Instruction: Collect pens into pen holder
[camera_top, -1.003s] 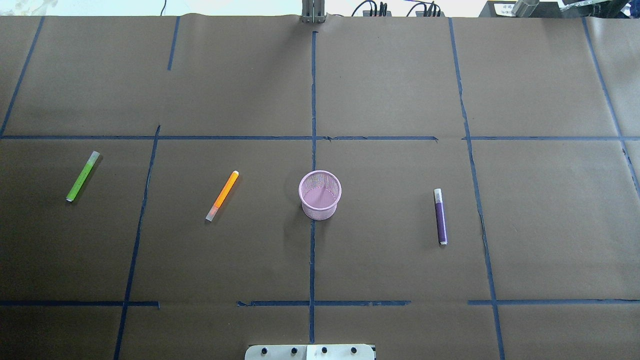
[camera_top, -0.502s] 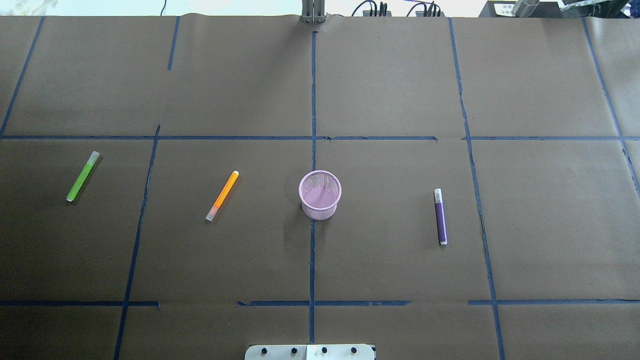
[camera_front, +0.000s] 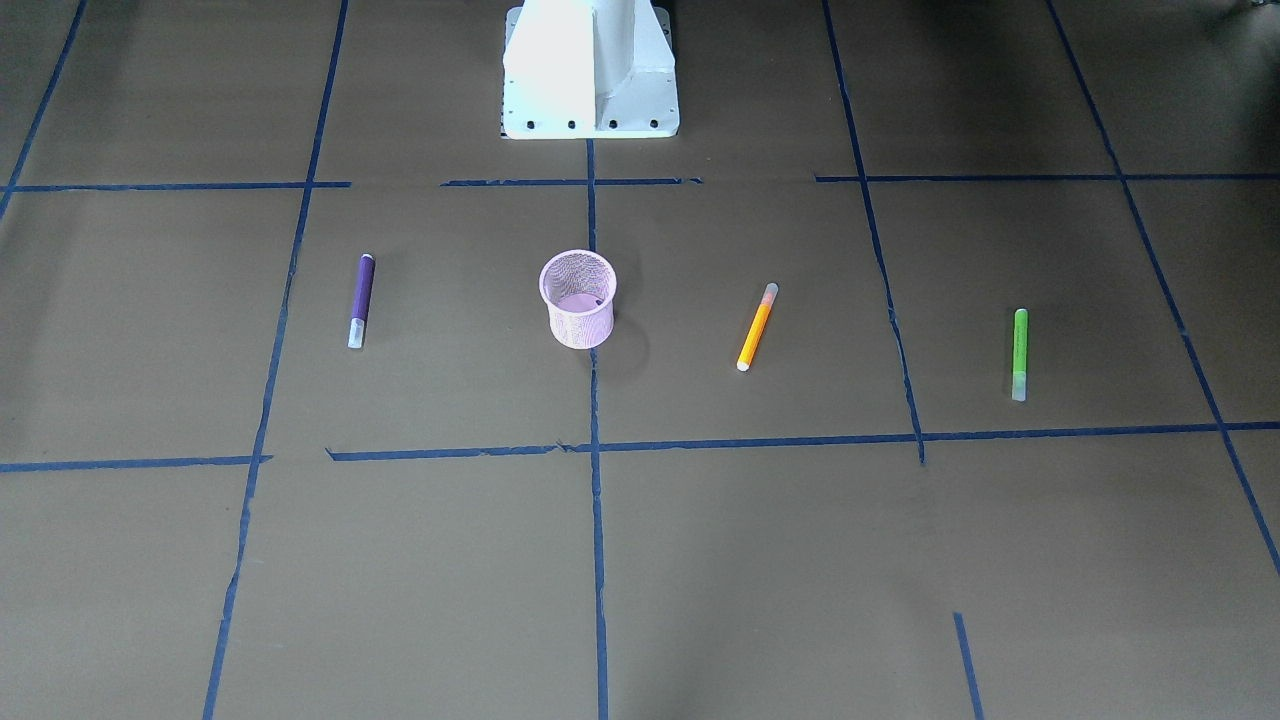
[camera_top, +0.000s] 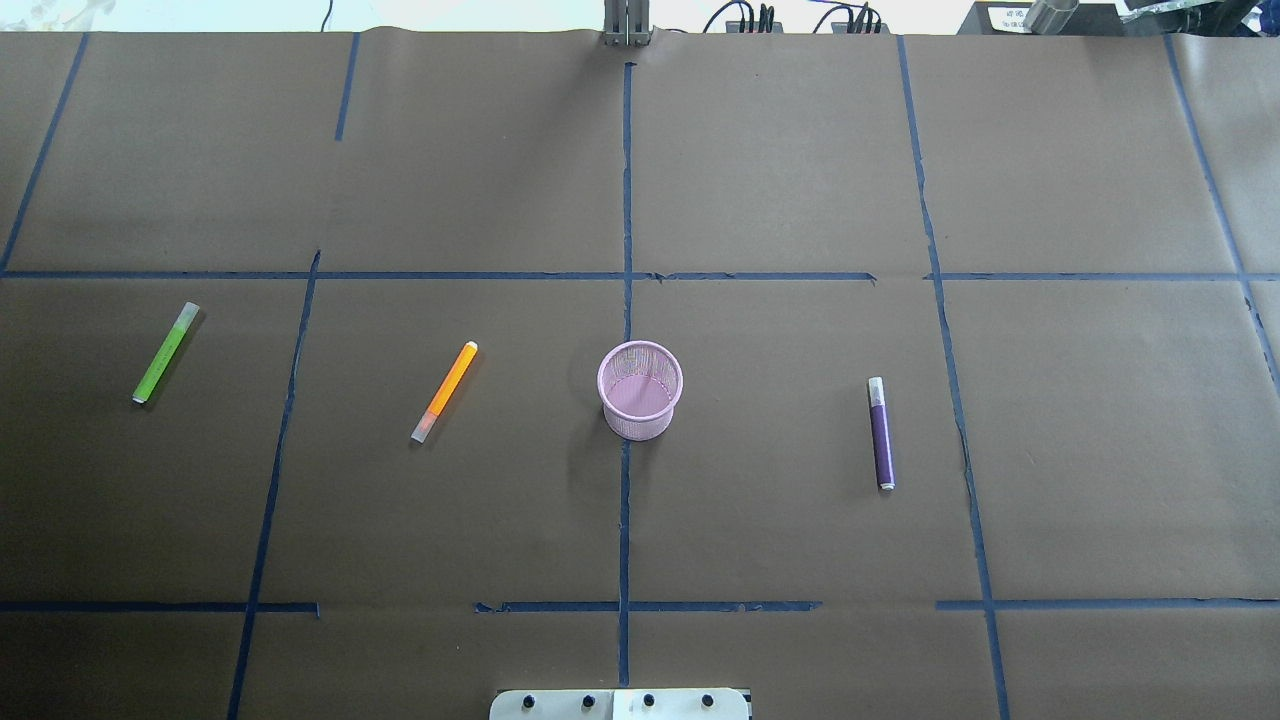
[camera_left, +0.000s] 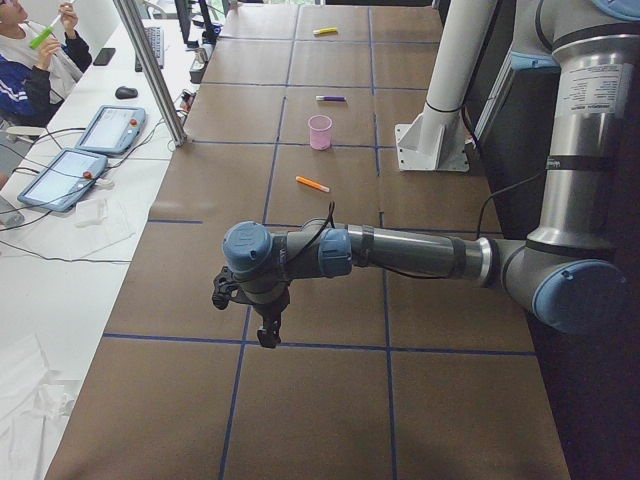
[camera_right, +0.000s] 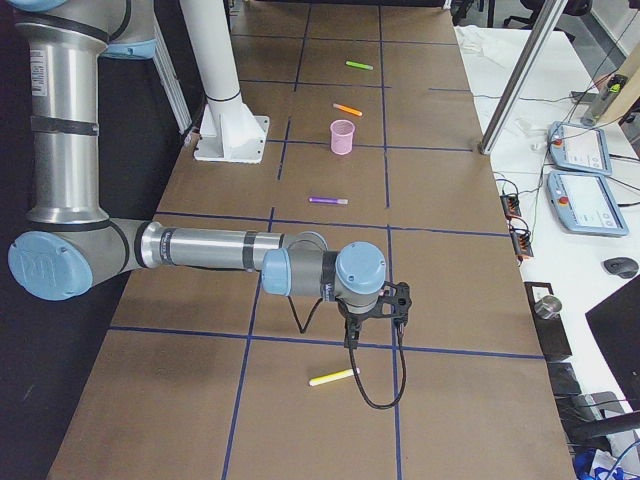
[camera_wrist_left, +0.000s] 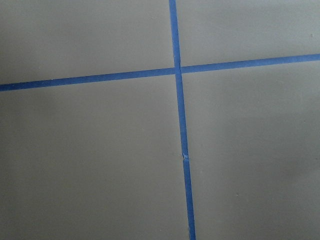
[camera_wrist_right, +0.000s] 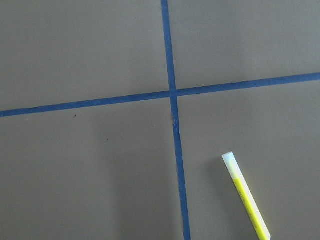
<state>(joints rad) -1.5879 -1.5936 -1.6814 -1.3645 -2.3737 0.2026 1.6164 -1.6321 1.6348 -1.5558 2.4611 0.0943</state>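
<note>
The pink mesh pen holder (camera_top: 638, 422) stands upright at the table's middle and also shows in the front view (camera_front: 578, 325). The orange pen (camera_top: 445, 391) lies to its left and the green pen (camera_top: 165, 353) further left. The purple pen (camera_top: 881, 433) lies to its right. All three lie flat on the brown paper. Neither gripper shows in the overhead view. The left gripper (camera_left: 266, 335) hangs over the table's left end, far from the pens. The right gripper (camera_right: 351, 335) hangs over the right end. I cannot tell whether either is open or shut.
A yellow pen (camera_wrist_right: 247, 202) lies on the paper near the right gripper, also in the exterior right view (camera_right: 333, 377). The robot's white base (camera_front: 590, 70) stands on the near side of the holder. Blue tape lines grid the paper. Operators' desks with tablets (camera_left: 108, 128) run along the far side.
</note>
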